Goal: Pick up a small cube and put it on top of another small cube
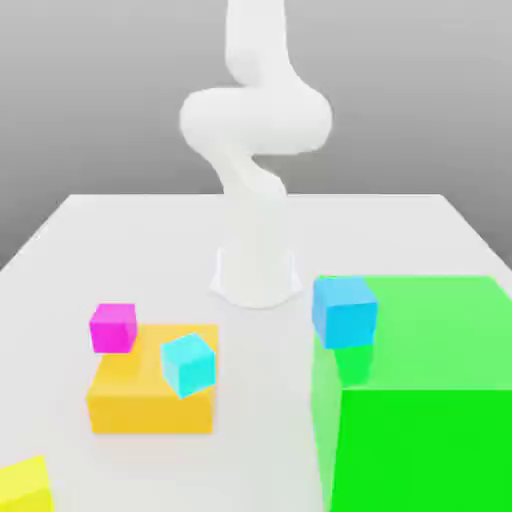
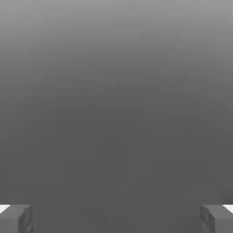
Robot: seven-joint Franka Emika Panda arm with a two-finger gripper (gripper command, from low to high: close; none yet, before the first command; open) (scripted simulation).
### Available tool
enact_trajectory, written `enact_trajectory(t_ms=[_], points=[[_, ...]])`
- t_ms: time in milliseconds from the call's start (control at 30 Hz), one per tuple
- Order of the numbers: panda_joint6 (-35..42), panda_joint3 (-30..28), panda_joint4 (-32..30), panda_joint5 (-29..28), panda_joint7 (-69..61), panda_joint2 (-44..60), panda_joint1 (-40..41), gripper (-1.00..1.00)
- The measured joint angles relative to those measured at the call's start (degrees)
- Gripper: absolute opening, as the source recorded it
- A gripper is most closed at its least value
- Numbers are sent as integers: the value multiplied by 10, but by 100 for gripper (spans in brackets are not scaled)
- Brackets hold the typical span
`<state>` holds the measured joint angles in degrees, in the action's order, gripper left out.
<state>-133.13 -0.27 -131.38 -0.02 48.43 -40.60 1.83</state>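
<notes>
Gripper [image 2: 116, 218] fingers stand wide apart, holding nothing. Lemon-yellow small cube [image 1: 24, 484] sits at the near left table corner; it looks rigid, light and smooth, best pinched across opposite flat sides. Magenta cube [image 1: 112, 327] lies farther back, touching the orange-yellow block [image 1: 145, 395].

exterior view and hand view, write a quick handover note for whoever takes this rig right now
Gripper: open, fingers wide apart with nothing between them.
Lemon-yellow cube: on the table at the exterior view's lower left corner, partly cut off by the frame.
Magenta cube: at the orange-yellow block's far left corner.
Two cyan cubes: one at the orange-yellow block, one by the large green block.
Done: nothing yet, no small cube stacked on another.
Left: grasp the lemon-yellow cube, lift it, set it on another small cube.
</notes>
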Motion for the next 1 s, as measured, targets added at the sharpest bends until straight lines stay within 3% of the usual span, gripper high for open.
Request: enact_trajectory(t_ms=[567, 1000], points=[[-92, -45, 27, 5, 172, 357, 105, 0], [-162, -81, 49, 64, 262, 629, 171, 0]])
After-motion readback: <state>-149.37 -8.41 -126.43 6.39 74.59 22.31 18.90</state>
